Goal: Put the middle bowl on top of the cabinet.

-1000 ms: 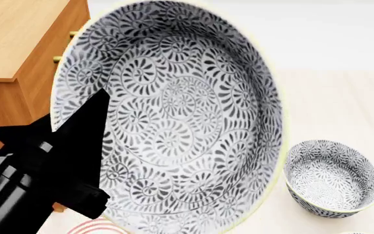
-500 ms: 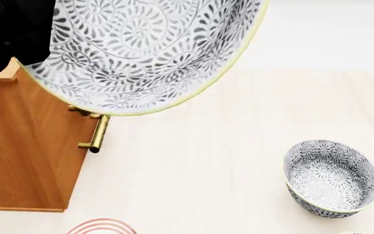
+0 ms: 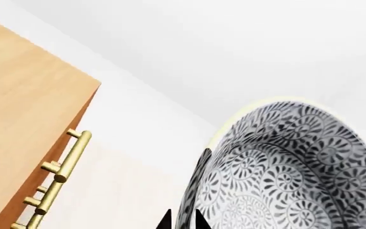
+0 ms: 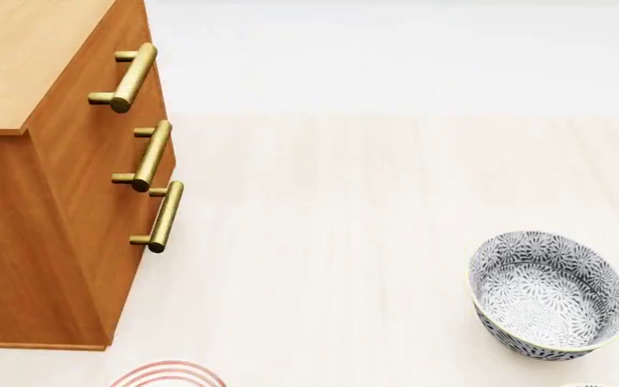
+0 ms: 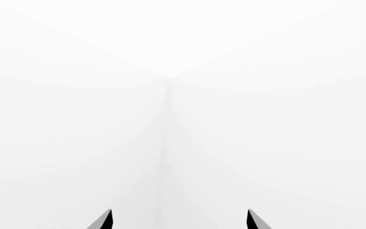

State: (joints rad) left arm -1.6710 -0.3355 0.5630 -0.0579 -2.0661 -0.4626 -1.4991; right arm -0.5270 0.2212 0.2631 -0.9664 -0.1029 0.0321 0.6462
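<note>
Middle bowl [image 3: 285, 167] hangs pinched by its wall in your left gripper [image 3: 183, 222], well above the cabinet [image 3: 17, 119] top for placing; right gripper [image 5: 179, 220] idles apart.

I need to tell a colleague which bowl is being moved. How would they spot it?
Start at the tall orange-brown cabinet with brass bar handles. Beside it, in the air, the left pincer grips the rim of a grey-and-white floral bowl. The lookalike bowl sits on the table; this one is lifted.
</note>
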